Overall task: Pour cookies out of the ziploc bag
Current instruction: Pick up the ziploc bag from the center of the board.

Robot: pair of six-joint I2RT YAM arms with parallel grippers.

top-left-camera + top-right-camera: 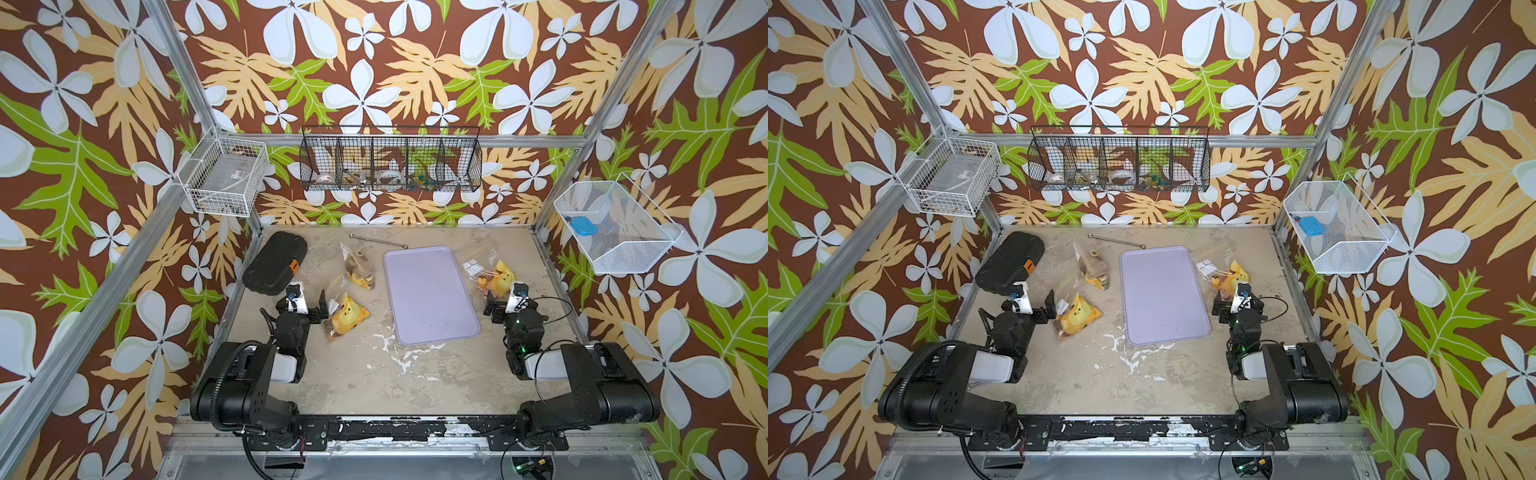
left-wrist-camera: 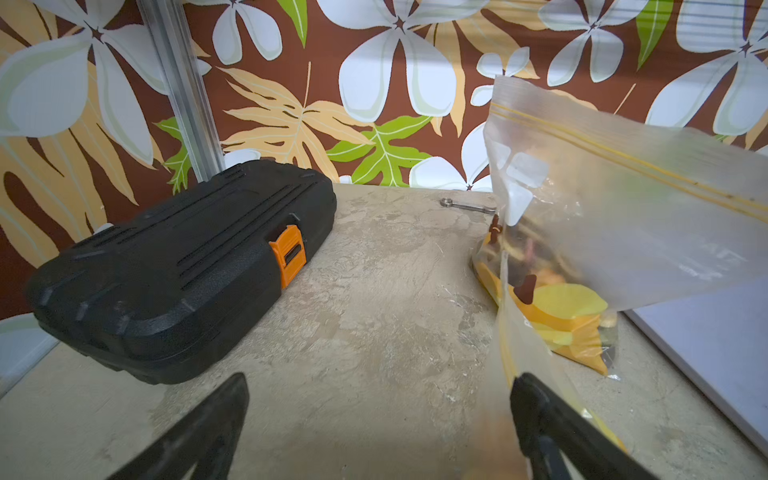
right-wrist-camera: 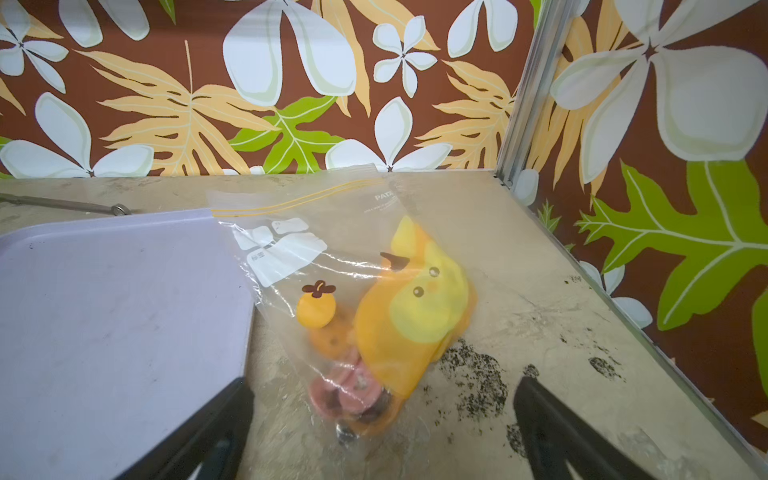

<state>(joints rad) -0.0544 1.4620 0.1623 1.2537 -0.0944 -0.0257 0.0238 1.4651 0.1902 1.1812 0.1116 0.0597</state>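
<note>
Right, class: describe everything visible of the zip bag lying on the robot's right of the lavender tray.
The zip bag is clear, crinkled plastic with a yellow zip line and white label patches. It lies flat on the table, its edge against the tray. A yellow-orange cartoon face shows on or in it; round orange and pink cookies lie inside. Nothing holds it.

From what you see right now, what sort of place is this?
Probably a robot test booth, not a home: left arm and right arm mounted on a front rail, an aluminium frame holding flower-print panels, and a black wire basket of small props hung behind.
</note>
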